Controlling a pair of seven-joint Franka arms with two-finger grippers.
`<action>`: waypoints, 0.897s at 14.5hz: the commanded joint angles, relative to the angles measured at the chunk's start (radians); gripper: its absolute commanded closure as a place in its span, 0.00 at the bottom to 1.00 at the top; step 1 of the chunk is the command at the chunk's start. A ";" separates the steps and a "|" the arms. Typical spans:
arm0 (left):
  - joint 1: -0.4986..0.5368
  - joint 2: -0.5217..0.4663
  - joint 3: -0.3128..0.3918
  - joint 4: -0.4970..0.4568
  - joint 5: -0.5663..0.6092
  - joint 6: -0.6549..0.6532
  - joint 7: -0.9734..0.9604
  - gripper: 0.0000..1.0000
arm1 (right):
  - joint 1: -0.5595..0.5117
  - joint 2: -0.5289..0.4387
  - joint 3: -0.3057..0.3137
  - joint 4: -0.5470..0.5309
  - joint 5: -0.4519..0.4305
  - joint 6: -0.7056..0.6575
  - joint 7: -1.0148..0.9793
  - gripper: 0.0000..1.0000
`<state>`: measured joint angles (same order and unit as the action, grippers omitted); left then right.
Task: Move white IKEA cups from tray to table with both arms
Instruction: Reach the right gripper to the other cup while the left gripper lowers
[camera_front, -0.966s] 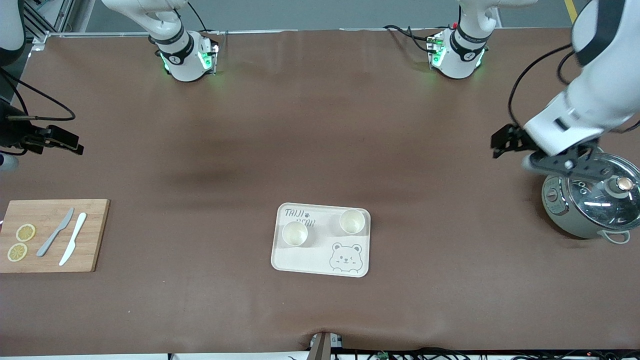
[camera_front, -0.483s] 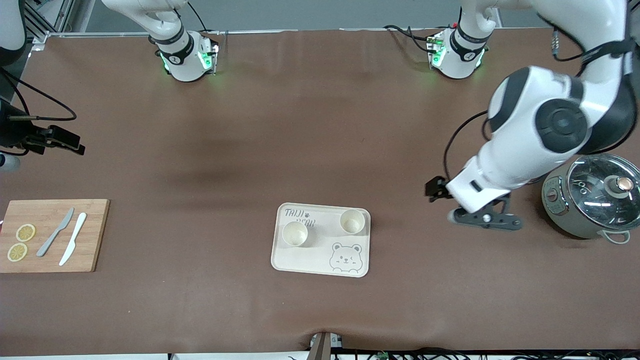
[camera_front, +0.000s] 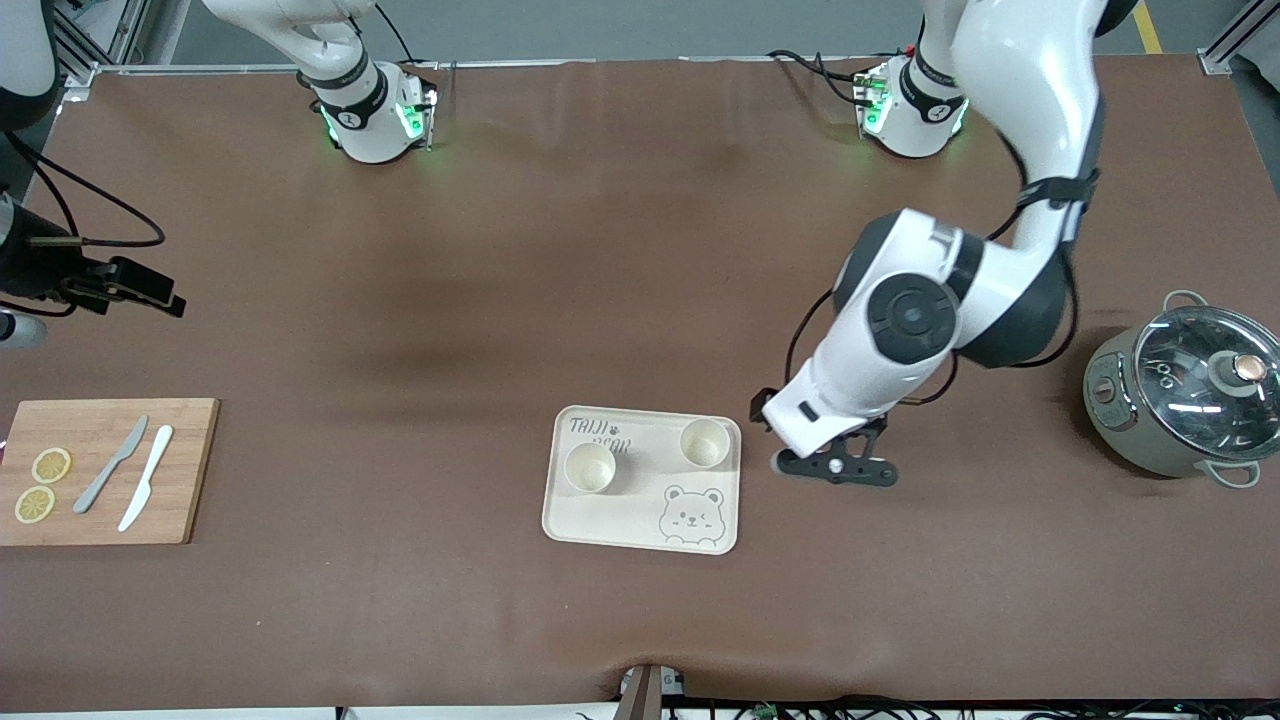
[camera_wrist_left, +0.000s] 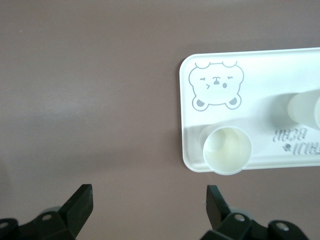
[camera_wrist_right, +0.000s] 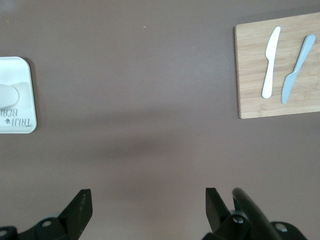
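Observation:
Two white IKEA cups stand upright on the bear-printed tray (camera_front: 640, 520): one (camera_front: 590, 468) toward the right arm's end, the other (camera_front: 705, 443) toward the left arm's end. Both show in the left wrist view, one cup (camera_wrist_left: 227, 150) at the tray's (camera_wrist_left: 200, 120) corner and the other cup (camera_wrist_left: 302, 110) past it. My left gripper (camera_front: 768, 405) is over bare table just beside the tray, and in its wrist view the left gripper (camera_wrist_left: 147, 202) is open and empty. My right gripper (camera_front: 150, 292) is over bare table at the right arm's end, open and empty in the right wrist view (camera_wrist_right: 147, 204).
A grey-green lidded pot (camera_front: 1180, 400) stands at the left arm's end. A wooden cutting board (camera_front: 110, 520) with lemon slices (camera_front: 50, 465), a grey knife (camera_front: 112, 463) and a white knife (camera_front: 147, 490) lies at the right arm's end. The board (camera_wrist_right: 250, 75) and the tray's edge (camera_wrist_right: 20, 120) show in the right wrist view.
The left arm has swung from over the pot toward the tray and now hangs beside it. The right gripper has shifted only slightly.

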<state>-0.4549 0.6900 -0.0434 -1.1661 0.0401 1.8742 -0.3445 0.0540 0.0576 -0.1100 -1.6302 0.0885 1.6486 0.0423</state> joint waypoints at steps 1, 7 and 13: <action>-0.076 0.124 0.069 0.129 0.012 0.009 -0.031 0.00 | 0.052 0.056 -0.002 0.058 0.014 0.011 0.092 0.00; -0.070 0.186 0.068 0.131 -0.038 0.086 -0.031 0.00 | 0.254 0.152 -0.004 0.059 0.017 0.192 0.425 0.00; -0.082 0.232 0.074 0.129 -0.048 0.184 -0.061 0.00 | 0.388 0.319 -0.004 0.124 0.010 0.326 0.655 0.00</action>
<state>-0.5271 0.8961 0.0148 -1.0742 0.0103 2.0453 -0.3924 0.4083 0.3002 -0.1018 -1.5832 0.0973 1.9674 0.6393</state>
